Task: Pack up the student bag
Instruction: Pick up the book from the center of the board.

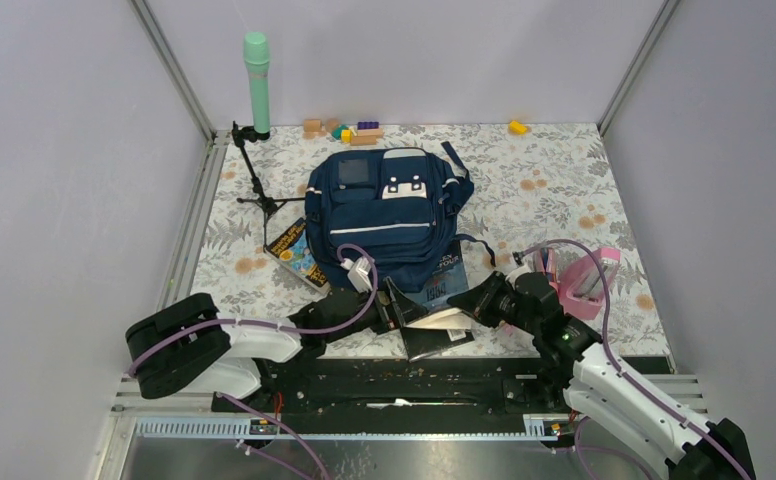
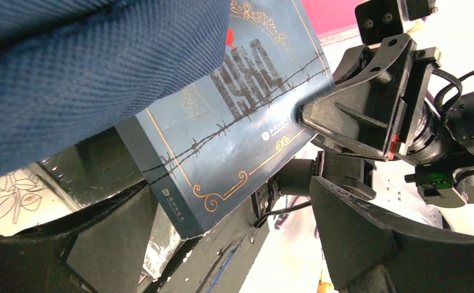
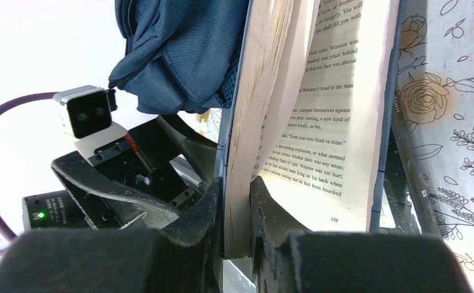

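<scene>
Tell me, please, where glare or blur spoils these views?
Top external: evenly lit, sharp. Left wrist: the background behind the right gripper is blown out white. Right wrist: white glare at left, its fingers dark and soft, yet the book reads clearly.

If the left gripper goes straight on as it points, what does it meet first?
Probably the 1984 book, held by the right gripper: its corner lies between the open jaws of the left gripper. Depth is unclear.

book part-hidden under student bag, blocks indistinct
</scene>
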Controlling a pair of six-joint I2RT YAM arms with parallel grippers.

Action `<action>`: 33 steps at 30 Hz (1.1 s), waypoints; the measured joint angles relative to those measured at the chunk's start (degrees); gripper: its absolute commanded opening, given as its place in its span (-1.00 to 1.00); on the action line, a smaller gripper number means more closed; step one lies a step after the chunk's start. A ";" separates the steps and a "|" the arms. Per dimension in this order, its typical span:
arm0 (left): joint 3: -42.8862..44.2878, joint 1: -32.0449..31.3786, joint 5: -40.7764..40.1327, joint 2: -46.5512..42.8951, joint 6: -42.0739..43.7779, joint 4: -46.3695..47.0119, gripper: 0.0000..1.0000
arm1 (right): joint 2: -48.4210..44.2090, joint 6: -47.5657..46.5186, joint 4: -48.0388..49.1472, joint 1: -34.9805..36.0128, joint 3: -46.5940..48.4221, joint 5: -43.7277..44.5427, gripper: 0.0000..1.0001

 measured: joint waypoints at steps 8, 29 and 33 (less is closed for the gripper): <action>1.05 -0.20 1.53 2.58 -1.57 2.38 0.75 | -2.40 1.92 -2.03 0.00 0.87 -0.02 -1.00; 1.49 -0.96 1.03 1.64 -4.72 1.79 -1.00 | -5.29 -7.58 -14.29 0.44 5.75 4.24 0.84; 0.13 -1.05 1.07 -1.79 -5.05 0.55 -1.00 | -5.20 -10.56 -16.39 0.50 7.34 6.25 0.89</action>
